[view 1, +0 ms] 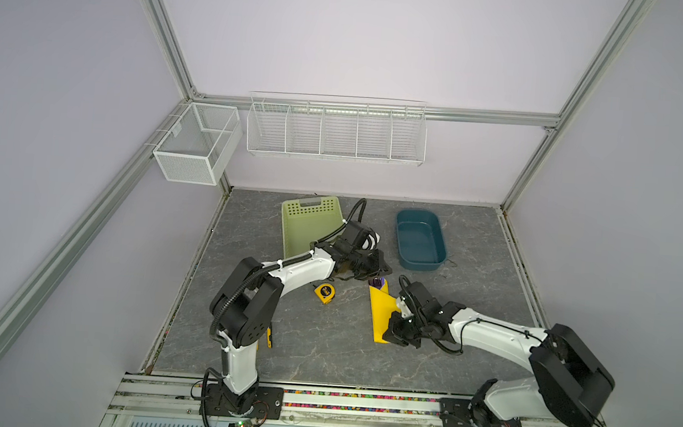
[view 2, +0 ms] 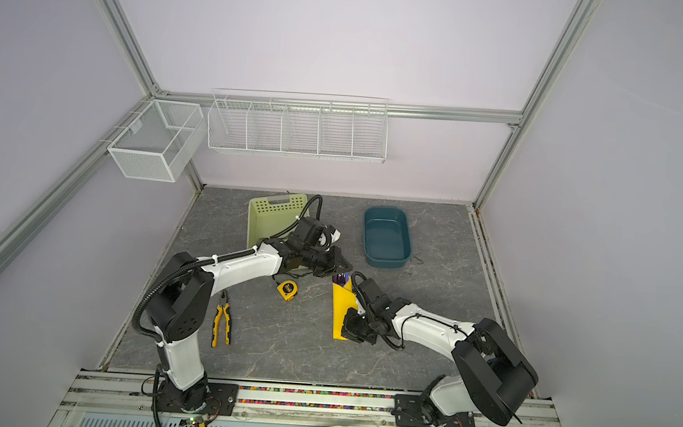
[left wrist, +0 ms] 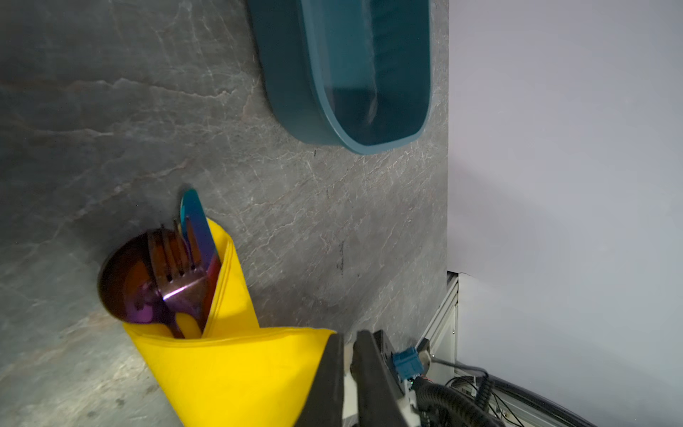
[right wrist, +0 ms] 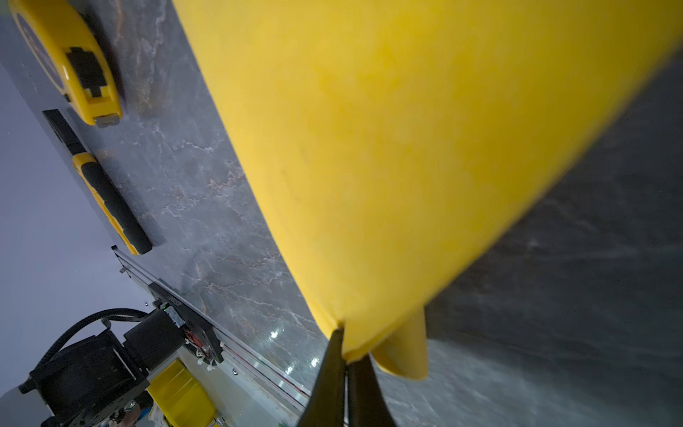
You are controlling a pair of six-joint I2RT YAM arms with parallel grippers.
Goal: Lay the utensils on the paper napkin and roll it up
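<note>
The yellow paper napkin (view 1: pixel 380 309) (view 2: pixel 341 306) lies wrapped into a long cone on the grey table. The utensils (view 1: pixel 376 282) (view 2: pixel 341 279) poke their purplish heads out of its far end. The left wrist view shows a spoon (left wrist: pixel 125 281), a fork (left wrist: pixel 177 266) and a bluish blade (left wrist: pixel 196 222) inside the napkin (left wrist: pixel 229 369). My left gripper (view 1: pixel 379 269) (left wrist: pixel 349 336) is slightly open beside that far end, one finger against the napkin's edge. My right gripper (view 1: pixel 389 333) (right wrist: pixel 345 344) is shut on the napkin's (right wrist: pixel 406 148) near tip.
A green basket (view 1: pixel 309 224) sits behind my left arm and a blue tub (view 1: pixel 419 239) (left wrist: pixel 351 74) at the back right. A yellow tape measure (view 1: pixel 324 292) (right wrist: pixel 70 63) lies left of the napkin. Pliers (view 2: pixel 222 324) (right wrist: pixel 111 203) lie near the left arm's base. Wire baskets (view 1: pixel 336 128) hang on the wall.
</note>
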